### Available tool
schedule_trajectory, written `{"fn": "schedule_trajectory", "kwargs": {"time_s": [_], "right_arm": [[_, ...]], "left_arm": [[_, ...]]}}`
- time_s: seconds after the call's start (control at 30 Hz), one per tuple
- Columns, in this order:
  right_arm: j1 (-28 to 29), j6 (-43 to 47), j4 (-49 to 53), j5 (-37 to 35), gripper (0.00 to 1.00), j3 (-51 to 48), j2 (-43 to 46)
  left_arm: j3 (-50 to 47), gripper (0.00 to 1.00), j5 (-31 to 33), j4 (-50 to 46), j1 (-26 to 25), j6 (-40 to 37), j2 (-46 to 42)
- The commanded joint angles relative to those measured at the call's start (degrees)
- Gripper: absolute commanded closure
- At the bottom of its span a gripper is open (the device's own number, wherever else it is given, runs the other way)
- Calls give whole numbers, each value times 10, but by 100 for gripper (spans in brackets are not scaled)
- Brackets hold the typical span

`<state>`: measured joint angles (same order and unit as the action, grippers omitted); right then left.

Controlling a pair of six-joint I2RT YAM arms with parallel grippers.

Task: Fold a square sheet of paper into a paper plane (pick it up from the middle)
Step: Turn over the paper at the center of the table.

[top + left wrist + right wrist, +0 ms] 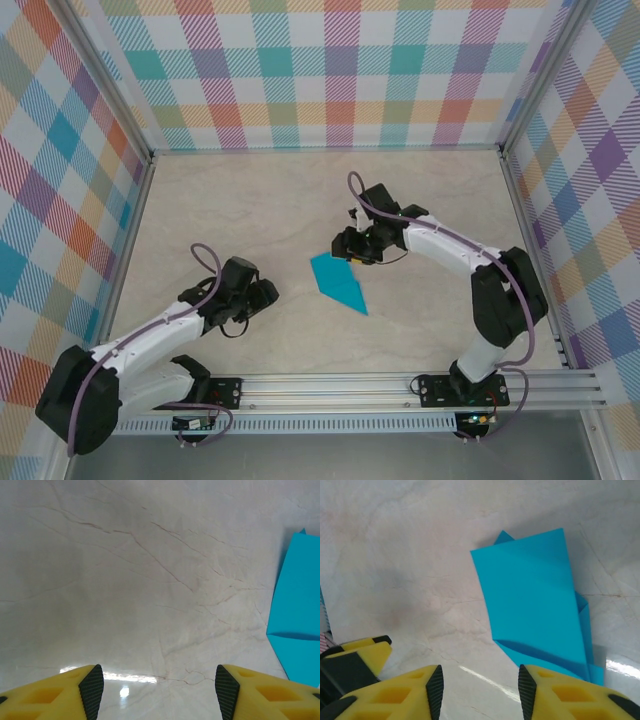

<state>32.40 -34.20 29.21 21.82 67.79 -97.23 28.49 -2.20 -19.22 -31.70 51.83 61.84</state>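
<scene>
1. Top external: the folded teal paper [338, 283] lies flat mid-counter [250, 200], with bare marble all round and the plaid walls [330, 70] well apart.
2. Its far corner sits just beside the right fingers [350, 250]; its point aims toward the near rail [400, 385].
3. The right arm reaches in with its elbow bent. In the right wrist view the right fingers [434, 690] are parted and empty, the paper [535, 610] just ahead.
4. The left arm stretches low, with the left fingers [266, 292] near the paper's left side. In the left wrist view the left fingers [92, 690] are spread wide, holding nothing.
</scene>
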Motion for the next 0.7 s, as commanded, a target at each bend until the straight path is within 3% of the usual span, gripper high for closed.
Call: {"fn": "schedule_trajectory", "kwargs": {"time_s": [0.0, 0.17, 0.43, 0.67], "right_arm": [[0, -8, -70, 105, 71, -18, -33], [-16, -6, -81, 98, 80, -21, -77], [-40, -3, -117, 106, 83, -46, -121], [-46, -71, -229, 142, 84, -99, -156]], "left_arm": [[31, 37, -53, 28, 9, -24, 37], [55, 37, -64, 50, 9, -32, 80], [53, 37, -65, 57, 5, -25, 94], [53, 37, -68, 64, 4, -16, 90]]}}
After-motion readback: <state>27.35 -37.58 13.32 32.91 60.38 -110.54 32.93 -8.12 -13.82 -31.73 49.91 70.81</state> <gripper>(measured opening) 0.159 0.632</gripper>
